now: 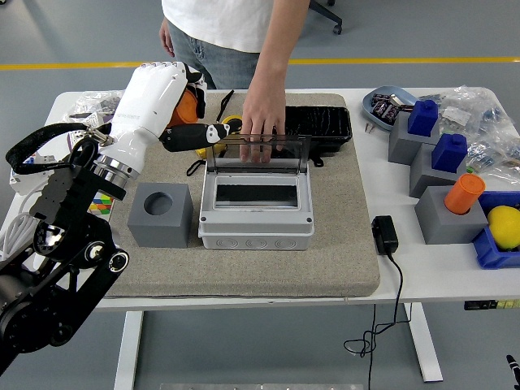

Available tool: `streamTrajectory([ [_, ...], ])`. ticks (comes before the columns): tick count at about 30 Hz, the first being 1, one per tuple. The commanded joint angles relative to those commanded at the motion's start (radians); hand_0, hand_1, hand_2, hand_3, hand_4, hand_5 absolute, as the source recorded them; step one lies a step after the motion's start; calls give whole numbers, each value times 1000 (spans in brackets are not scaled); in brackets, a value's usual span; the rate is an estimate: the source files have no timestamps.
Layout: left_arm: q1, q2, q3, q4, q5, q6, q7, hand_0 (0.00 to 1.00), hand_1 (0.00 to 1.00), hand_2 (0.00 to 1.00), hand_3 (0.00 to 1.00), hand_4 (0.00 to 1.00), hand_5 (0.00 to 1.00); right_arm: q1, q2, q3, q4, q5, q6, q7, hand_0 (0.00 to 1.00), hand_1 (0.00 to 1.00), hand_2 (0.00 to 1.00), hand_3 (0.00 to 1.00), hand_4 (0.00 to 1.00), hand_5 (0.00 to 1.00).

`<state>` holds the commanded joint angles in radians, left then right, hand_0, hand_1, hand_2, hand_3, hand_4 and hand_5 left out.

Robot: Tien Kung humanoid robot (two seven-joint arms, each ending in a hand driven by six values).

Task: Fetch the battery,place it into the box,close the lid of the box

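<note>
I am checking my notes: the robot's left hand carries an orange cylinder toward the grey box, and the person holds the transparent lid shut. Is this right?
Not quite. The head view shows the person's hand holding the transparent lid open, standing up behind the grey plastic box. The rest holds: the left hand carries the orange cylinder toward the box.

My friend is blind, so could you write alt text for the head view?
The robot's left hand carries an orange battery towards an open grey box on a mat, while a person's hand holds the clear lid upright.
</note>
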<state>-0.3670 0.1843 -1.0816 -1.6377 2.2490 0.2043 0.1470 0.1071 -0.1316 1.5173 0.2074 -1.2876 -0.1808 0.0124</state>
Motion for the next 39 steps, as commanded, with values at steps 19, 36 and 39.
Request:
streamTrajectory([
  [19,-75,57,193,62,-234,-79,49,29,2,33,11,820,464,17,-27,54,-3,-26,2,0,863,848,801,822,998,998],
  [36,-99,91,295,158,-662,-95,-12,27,2,31,8,813,476,21,-32,63,-3,-26,2,1,863,848,801,822,998,998],
  [39,-111,97,319,169,-721,-91,-20,27,2,31,8,813,476,23,-34,64,-3,-27,3,1,863,848,801,822,998,998],
])
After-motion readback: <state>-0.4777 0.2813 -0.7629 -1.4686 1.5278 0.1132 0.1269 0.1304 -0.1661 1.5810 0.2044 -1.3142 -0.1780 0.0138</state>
